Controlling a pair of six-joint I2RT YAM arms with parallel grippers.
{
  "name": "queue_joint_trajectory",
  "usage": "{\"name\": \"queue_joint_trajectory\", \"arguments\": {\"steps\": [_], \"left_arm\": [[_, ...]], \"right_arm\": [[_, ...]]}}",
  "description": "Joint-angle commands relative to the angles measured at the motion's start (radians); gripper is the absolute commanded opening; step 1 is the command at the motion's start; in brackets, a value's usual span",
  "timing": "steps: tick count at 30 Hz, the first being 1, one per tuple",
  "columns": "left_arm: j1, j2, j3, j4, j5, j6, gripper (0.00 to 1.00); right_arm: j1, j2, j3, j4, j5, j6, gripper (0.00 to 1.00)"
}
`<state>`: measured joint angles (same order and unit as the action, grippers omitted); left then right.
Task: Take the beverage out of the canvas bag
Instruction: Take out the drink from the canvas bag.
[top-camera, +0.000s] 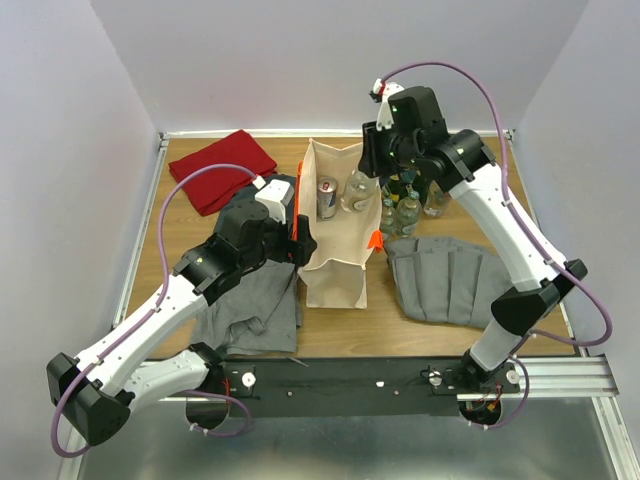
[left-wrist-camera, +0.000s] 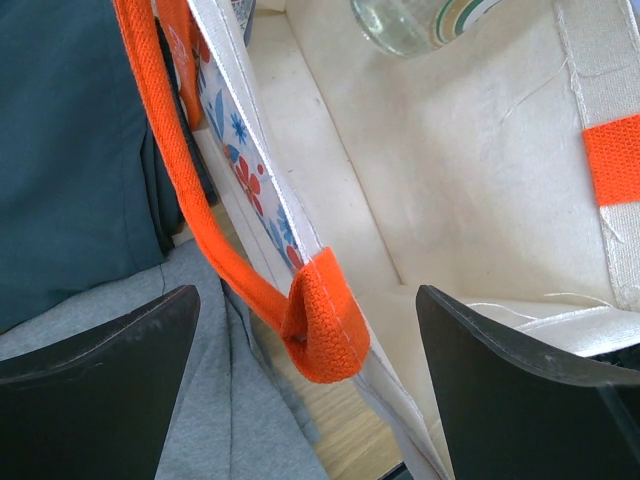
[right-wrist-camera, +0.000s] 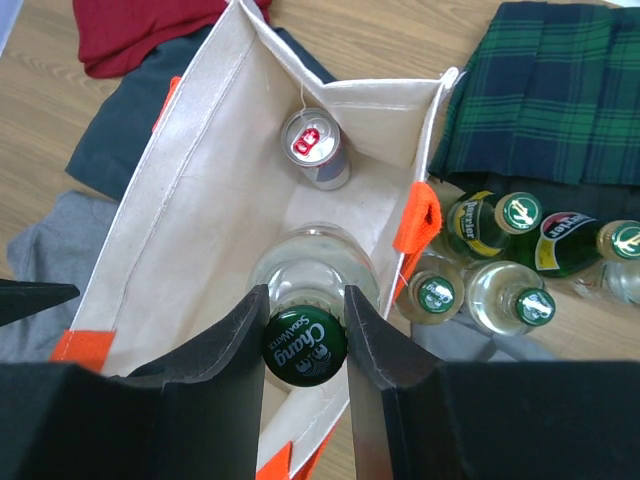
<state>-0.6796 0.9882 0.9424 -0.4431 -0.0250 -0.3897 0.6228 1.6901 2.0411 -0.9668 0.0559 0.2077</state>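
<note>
The beige canvas bag (top-camera: 335, 262) stands open mid-table, its inside wall (right-wrist-camera: 190, 190) and floor (left-wrist-camera: 450, 180) in view. A clear glass soda-water bottle with a green cap (right-wrist-camera: 305, 345) stands upright inside it. My right gripper (right-wrist-camera: 305, 292) is shut on that bottle's neck just under the cap, above the bag's right half (top-camera: 372, 170). A silver can with a red top (right-wrist-camera: 315, 148) sits deeper in the bag. My left gripper (left-wrist-camera: 308, 380) is open and straddles the bag's left wall beside the orange handle (left-wrist-camera: 325, 320), touching nothing.
Several green-capped bottles (right-wrist-camera: 495, 260) stand on the table right of the bag. A plaid pleated skirt (right-wrist-camera: 560, 90) lies beyond them, dark green and blue. Left of the bag lie a red cloth (top-camera: 222, 165), a dark garment (top-camera: 235, 205) and grey shorts (top-camera: 250, 310).
</note>
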Motion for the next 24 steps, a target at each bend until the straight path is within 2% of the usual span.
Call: {"name": "queue_joint_trajectory", "arguments": {"steps": [1,15,24], "left_arm": [[0.006,-0.013,0.022,0.011,-0.004,-0.003,0.99],[0.006,-0.016,0.021,0.009,-0.009,0.002,0.99],[0.006,-0.011,0.021,0.006,-0.010,0.002,0.99]], "right_arm": [[0.008,-0.082,0.053,0.119,0.045,0.001,0.01],[0.008,-0.141,0.062,0.115,0.133,0.009,0.01],[0.008,-0.175,0.062,0.111,0.248,0.001,0.01]]}}
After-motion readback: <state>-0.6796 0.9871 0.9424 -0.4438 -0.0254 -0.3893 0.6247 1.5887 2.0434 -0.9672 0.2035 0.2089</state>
